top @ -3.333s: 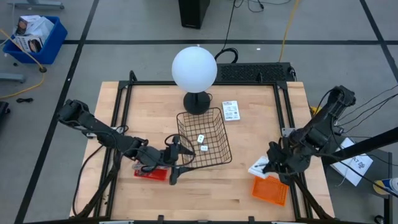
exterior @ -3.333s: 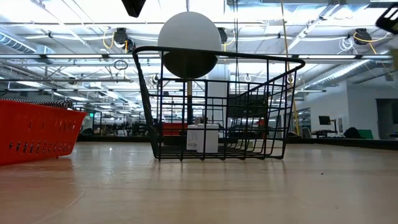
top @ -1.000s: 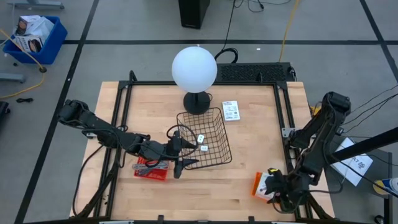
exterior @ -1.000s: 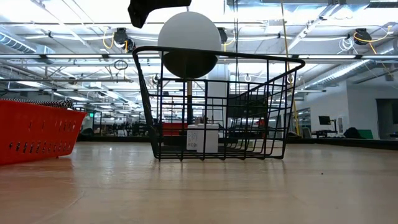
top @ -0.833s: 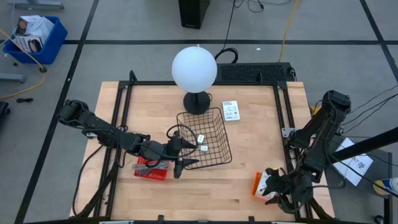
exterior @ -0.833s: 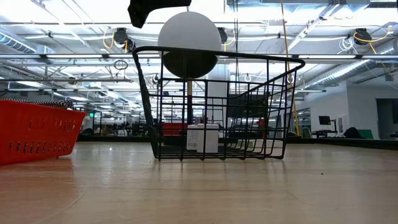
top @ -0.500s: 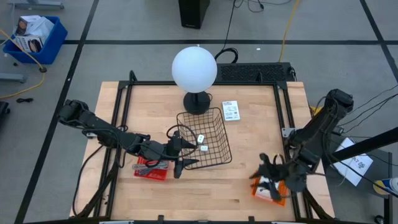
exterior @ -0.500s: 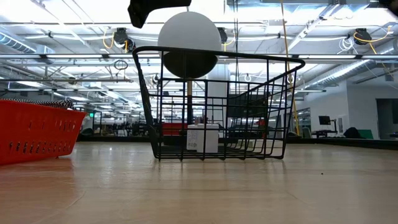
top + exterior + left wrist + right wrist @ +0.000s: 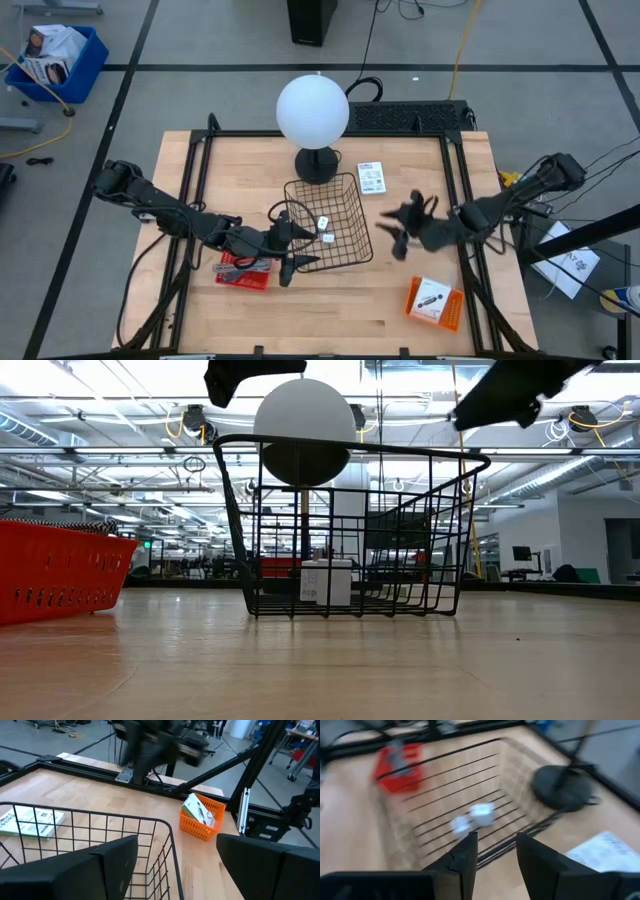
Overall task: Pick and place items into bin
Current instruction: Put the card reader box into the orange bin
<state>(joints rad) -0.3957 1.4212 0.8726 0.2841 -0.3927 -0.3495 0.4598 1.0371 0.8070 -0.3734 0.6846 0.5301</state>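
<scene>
A: Wire basket (image 9: 328,236) sits mid-frame on the bench (image 9: 250,165), just below the lamp with the white globe (image 9: 312,110). Two small white blocks (image 9: 325,229) lie on its floor, close together.

B: Left gripper (image 9: 287,256) hangs at the basket's lower-left corner, above the rim. Its fingers (image 9: 117,865) stand wide apart, nothing between them.

A: Agreed. A red tray (image 9: 243,272) lies just left of it, under the arm.

B: Right gripper (image 9: 398,228) is right of the basket, off the bench surface, pointing left toward the wire. Fingers (image 9: 465,857) show a narrow gap from the wrist view. Nothing visible between them there.

A: From overhead it is smeared; I cannot tell more than that.

B: One flat white packet (image 9: 371,177) with black print lies on the bench, upper right of the basket, near the lamp base.

A: Orange tray (image 9: 434,303) at lower right of the bench. It holds a white packet (image 9: 430,298) with a slim dark piece pictured on it; the left wrist view shows this leaning inside it.

B: From bench height, the blocks (image 9: 327,581) show through the wire, both grippers above the rim.
</scene>
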